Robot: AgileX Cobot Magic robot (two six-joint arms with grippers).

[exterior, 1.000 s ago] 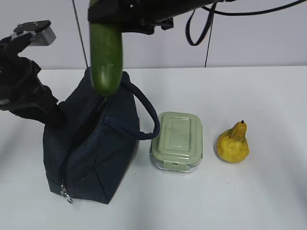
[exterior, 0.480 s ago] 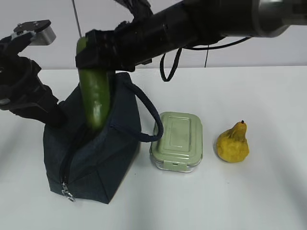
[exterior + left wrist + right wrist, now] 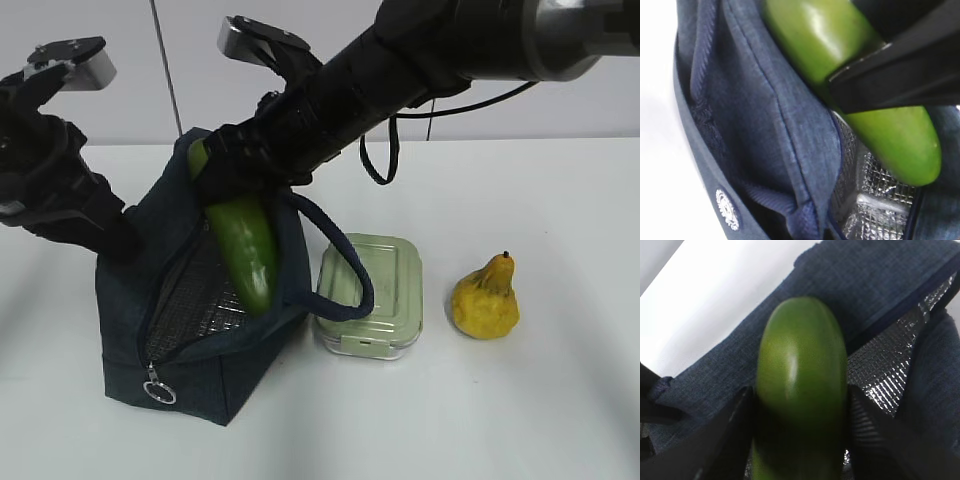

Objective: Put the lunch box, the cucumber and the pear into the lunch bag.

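Observation:
The navy lunch bag [image 3: 225, 370] stands open at the left, its silvery lining [image 3: 205, 300] showing. My right gripper [image 3: 235, 172] is opening around the dark green cucumber [image 3: 245, 255], which tilts with its lower end inside the bag's mouth. In the right wrist view the cucumber [image 3: 800, 370] sits between my fingers [image 3: 725, 440] over the lining. My left gripper [image 3: 113, 240] holds the bag's back left rim; its fingers are hidden by fabric [image 3: 780, 125]. The pale green lunch box [image 3: 372, 292] lies right of the bag. The yellow pear [image 3: 486, 297] stands further right.
The bag's looped handle [image 3: 345, 270] hangs over the lunch box's left edge. The zipper's ring pull [image 3: 157, 388] hangs at the bag's front corner. The right arm [image 3: 420, 60] reaches across above the bag. The white table [image 3: 540, 400] runs to the right.
My right gripper has lowered and tilted the cucumber from above the bag into its mouth. The bag's mouth has spread wider, showing the lining. The left arm has stayed put.

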